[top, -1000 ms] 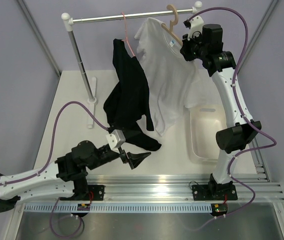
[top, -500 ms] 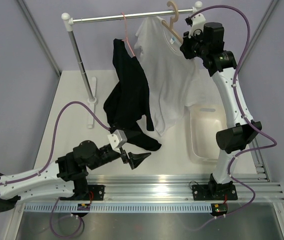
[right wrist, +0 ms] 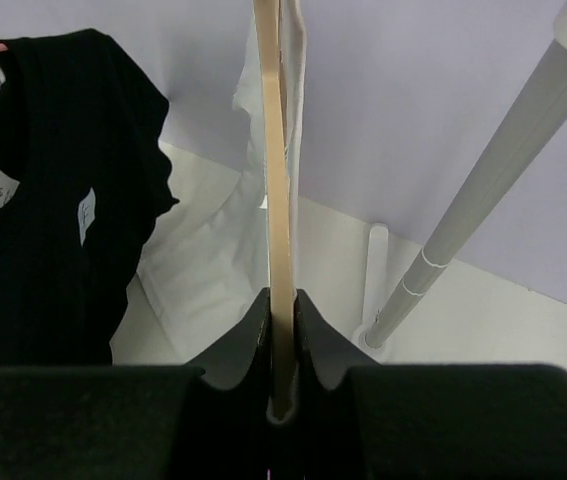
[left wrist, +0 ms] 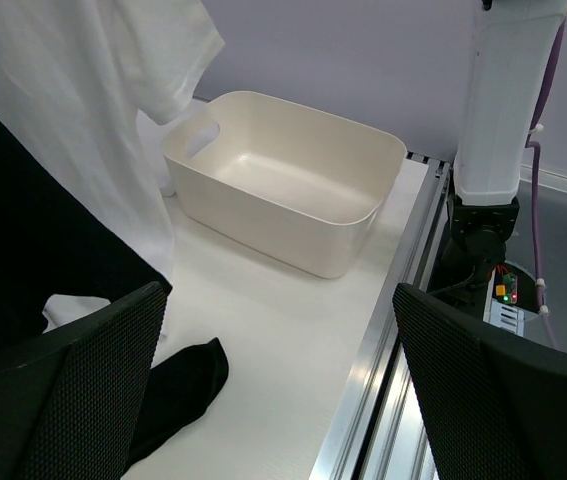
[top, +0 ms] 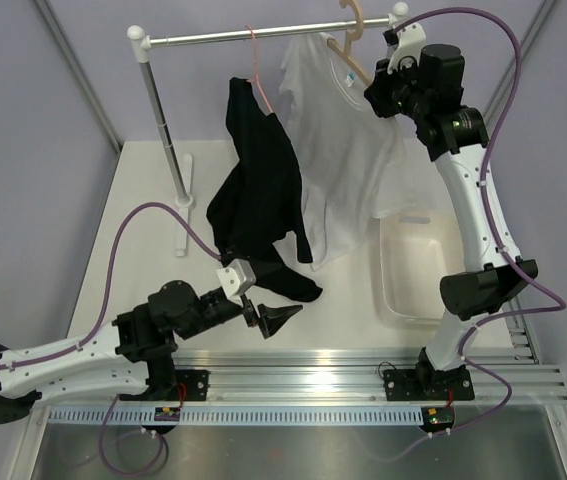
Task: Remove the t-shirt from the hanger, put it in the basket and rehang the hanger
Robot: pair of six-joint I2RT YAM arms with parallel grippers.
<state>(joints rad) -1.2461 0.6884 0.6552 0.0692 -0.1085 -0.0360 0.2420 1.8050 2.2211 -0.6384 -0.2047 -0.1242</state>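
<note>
A metal clothes rail stands at the far side of a pale surface, seen from above. At the rail's right end is a light wooden hanger, its thick hook at the bar; whether the hook rests on the bar cannot be told. A white t-shirt hangs from this hanger, below the rail's right end, with a small blue label showing inside the neck. Its lower edge falls close to a cream tub that sits on the surface below and to the right of the rail.

The right arm reaches up to the rail's right end. Its jaws are clenched on the hanger's wooden edge, seen edge-on from the wrist camera.

Toward the rail's middle, a black garment hangs from a thin pink wire hanger, just left of the t-shirt.

The left arm lies low, well in front of the rail. Its jaws are spread wide and hold nothing, facing the tub.
</note>
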